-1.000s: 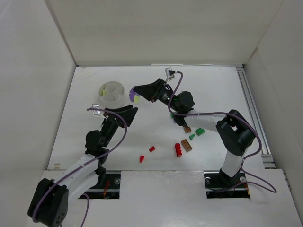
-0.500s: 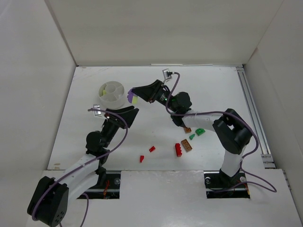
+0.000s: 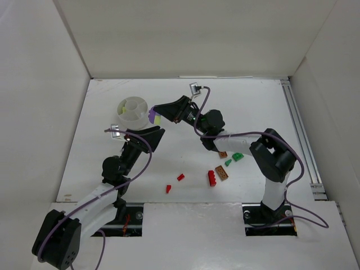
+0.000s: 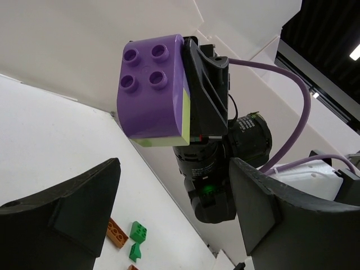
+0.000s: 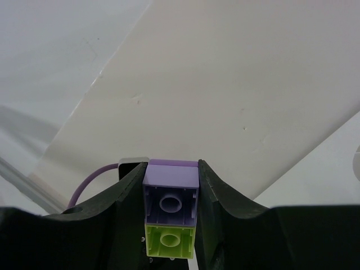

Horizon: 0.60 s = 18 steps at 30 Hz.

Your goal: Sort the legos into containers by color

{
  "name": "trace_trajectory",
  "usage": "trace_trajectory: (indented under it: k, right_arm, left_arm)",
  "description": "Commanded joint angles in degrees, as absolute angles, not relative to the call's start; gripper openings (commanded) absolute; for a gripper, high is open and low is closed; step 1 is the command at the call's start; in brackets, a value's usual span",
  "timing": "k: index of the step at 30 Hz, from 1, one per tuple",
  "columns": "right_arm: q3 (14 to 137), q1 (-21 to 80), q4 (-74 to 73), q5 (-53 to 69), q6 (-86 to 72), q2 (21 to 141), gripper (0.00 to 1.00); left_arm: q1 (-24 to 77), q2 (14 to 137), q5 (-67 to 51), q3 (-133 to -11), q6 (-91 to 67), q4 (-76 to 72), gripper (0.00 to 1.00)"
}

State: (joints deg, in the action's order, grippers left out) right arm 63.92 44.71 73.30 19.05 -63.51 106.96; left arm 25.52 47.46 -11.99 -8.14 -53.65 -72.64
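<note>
My right gripper (image 3: 155, 115) is shut on a purple brick (image 3: 151, 115) stacked with a yellow-green brick (image 3: 160, 118), held above the table just right of the white divided cup (image 3: 133, 112). In the right wrist view the purple brick (image 5: 170, 194) sits over the yellow-green one (image 5: 169, 239) between the shut jaws (image 5: 171, 169). My left gripper (image 3: 156, 134) is open and empty, just below that stack. In the left wrist view its gripper (image 4: 174, 169) faces the purple brick (image 4: 154, 84).
Loose bricks lie on the table: two small red ones (image 3: 180, 176) (image 3: 168, 188), a larger red one (image 3: 211, 178), brown-orange ones (image 3: 223, 174) (image 3: 223, 153) and green ones (image 3: 238, 156) (image 3: 228, 162). White walls enclose the table on three sides.
My right gripper has moved slightly left toward the cup, carrying the purple and yellow-green stack. The left arm has not moved.
</note>
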Motion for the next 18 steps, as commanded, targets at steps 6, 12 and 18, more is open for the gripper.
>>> trace_trajectory:
  k: [6, 12, 18]
  right_arm:
    - [64.60, 45.70, 98.44, 19.69, -64.95, 106.61, 0.22]
    - [65.74, 46.23, 98.44, 20.21, -66.01, 107.31, 0.22]
    - [66.97, 46.23, 98.44, 20.21, -66.53, 108.46, 0.22]
  left_arm:
    - [25.84, 45.26, -10.28, -9.93, -53.44, -94.66, 0.73]
    - [25.84, 45.87, -10.28, -10.98, -52.82, -95.71, 0.68]
    - [25.84, 46.93, -10.81, -11.51, -52.82, -96.94, 0.64]
